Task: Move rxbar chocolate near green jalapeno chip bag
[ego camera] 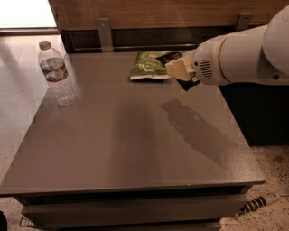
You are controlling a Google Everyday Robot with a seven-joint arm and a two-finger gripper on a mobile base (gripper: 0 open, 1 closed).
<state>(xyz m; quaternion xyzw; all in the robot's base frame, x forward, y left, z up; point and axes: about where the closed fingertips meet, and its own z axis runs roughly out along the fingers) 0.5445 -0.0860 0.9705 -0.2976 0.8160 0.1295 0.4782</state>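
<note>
Gripper (180,68) jaws clamp flat rxbar chocolate (186,84) beside crinkly green jalapeno chip bag (148,66).

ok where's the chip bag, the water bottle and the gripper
chip bag (149,67): camera view, its green front
water bottle (55,71): camera view, its label
gripper (177,68): camera view, tip, by the bag's right edge, holding black bar (170,57)

Indoor workspace of an office or lab kind. Evidence: a plain grey flat-topped table (126,149) on a pale speckled terrazzo floor (271,171); a brown wood-panelled wall (171,11) bearing grey metal brackets (104,34); a striped cable (259,203) lying on the floor — bottom right. The robot's gripper (179,68), clamped on the small black rxbar chocolate (186,84), hangs above the table's far right part.
</note>
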